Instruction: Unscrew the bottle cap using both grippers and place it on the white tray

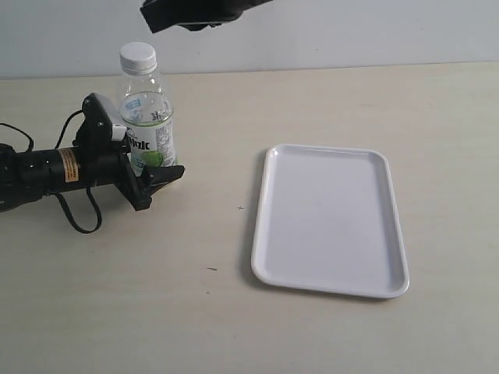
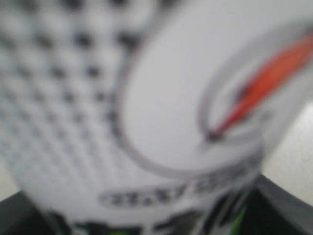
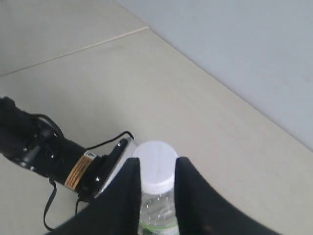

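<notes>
The bottle (image 1: 146, 109) at upper left is clear, glossy plastic wrapped in a smooth printed label, and its bottle cap (image 1: 138, 54) is opaque white plastic. The white tray (image 1: 331, 226) at centre right looks smooth and glossy, and the pale beige table (image 1: 156, 312) under it is matt. The left gripper (image 1: 148, 156) and right gripper (image 3: 157, 166) are matt black, seemingly plastic, and the left arm carries rubbery black cables (image 1: 78, 218) and an orange label band (image 1: 69, 165).
</notes>
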Controlling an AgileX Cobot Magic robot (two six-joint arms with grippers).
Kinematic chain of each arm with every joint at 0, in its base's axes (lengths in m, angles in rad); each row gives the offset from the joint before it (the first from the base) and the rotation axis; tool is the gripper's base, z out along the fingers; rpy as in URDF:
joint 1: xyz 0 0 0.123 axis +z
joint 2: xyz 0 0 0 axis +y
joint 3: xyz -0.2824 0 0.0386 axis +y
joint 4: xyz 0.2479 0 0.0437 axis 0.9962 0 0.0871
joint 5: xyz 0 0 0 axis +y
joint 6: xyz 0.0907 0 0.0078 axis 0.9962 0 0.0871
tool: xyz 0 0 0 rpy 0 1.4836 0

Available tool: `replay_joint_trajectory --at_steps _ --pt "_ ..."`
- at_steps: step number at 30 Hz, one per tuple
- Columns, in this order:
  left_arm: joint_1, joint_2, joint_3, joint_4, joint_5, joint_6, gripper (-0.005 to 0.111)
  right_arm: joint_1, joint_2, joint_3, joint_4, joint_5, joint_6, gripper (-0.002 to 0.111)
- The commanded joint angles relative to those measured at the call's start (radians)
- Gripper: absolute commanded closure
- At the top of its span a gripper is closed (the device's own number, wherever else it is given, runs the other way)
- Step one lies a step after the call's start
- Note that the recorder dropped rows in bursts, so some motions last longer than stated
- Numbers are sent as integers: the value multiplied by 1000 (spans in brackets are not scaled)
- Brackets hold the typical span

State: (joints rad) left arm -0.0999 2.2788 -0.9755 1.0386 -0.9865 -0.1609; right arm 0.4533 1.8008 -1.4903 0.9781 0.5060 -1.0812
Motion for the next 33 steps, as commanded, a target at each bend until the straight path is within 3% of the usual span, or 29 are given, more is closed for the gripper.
replay_joint_trajectory --at_steps 1,5,14,30,32,33 --pt "-7 8 8 27 72 -16 107 -16 -68 56 -43 -14 12 98" --pt "-7 8 8 27 72 -44 107 -61 -113 98 -43 -20 12 107" --pt "-3 -36 8 31 72 -124 107 -128 -129 117 -43 -25 10 107" --pt "-3 -50 8 126 72 -214 106 -130 -129 117 -43 -9 10 107" --pt "-3 -50 8 126 72 -214 96 -130 -129 117 -43 -6 10 107" --pt "-3 -50 8 116 72 -214 85 -130 -129 117 -43 -6 10 107"
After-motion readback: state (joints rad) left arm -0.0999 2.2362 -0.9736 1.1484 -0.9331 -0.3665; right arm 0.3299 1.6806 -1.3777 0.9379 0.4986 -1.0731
